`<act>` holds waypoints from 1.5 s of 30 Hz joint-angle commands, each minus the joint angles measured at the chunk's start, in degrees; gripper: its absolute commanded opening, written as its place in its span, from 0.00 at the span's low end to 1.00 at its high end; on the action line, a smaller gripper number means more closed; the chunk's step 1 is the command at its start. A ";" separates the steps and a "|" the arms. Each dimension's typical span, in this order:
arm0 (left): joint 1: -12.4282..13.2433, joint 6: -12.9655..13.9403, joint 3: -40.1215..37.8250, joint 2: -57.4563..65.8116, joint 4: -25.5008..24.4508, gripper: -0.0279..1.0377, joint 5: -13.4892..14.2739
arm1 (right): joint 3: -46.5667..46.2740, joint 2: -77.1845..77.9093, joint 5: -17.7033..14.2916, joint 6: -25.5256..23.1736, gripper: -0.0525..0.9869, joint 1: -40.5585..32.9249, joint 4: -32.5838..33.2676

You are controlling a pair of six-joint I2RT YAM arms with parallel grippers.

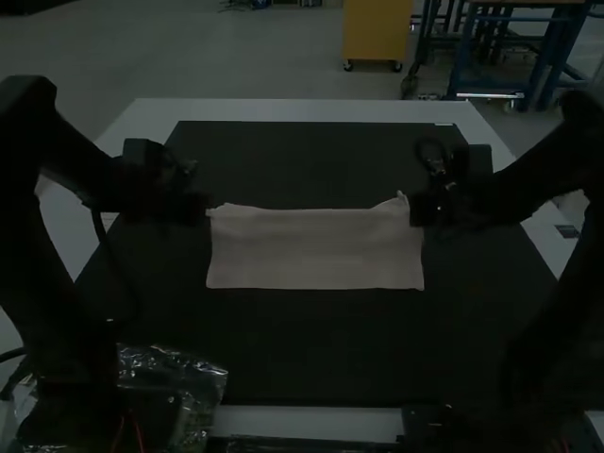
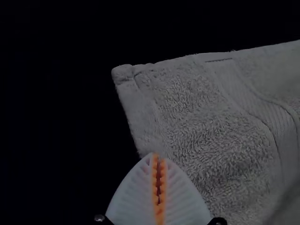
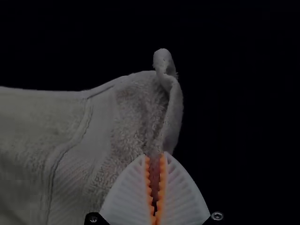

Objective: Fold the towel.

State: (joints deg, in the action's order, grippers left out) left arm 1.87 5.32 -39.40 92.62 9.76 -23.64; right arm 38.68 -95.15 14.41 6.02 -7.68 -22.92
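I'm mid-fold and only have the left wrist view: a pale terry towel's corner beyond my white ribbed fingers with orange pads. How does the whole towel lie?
Observer: In the high view, the pale terry towel is a wide strip across the black rectangular mat, its long sides running left to right.

Operator: What's at its right end?

Observer: The right gripper, also white and ribbed with orange pads, pinches the cloth there.

Operator: Is that end flat?

Observer: No. The right wrist view shows the edge beyond that gripper curled up into a narrow, raised tip.
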 commanded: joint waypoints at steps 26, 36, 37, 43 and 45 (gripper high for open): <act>-3.19 1.88 8.37 -15.71 -11.60 0.04 3.69 | -15.21 20.10 3.25 2.24 0.03 2.32 9.47; -4.24 2.06 12.94 -15.71 -11.52 0.04 6.15 | -17.76 18.78 3.16 5.05 0.20 3.73 10.00; -4.24 2.15 13.21 -15.71 -11.60 0.04 6.15 | -17.93 18.78 2.99 5.05 0.25 3.73 10.35; -3.80 2.59 14.79 -15.71 -10.81 0.36 6.59 | -18.46 18.78 2.55 5.84 0.49 3.73 11.14; -3.80 2.41 14.70 -15.71 -10.20 0.70 6.59 | -18.46 18.78 2.46 5.93 0.66 3.73 11.49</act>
State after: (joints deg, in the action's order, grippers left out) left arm -2.26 7.25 -24.51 78.30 -1.34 -17.74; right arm 20.27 -76.05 17.52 10.85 -4.71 -11.60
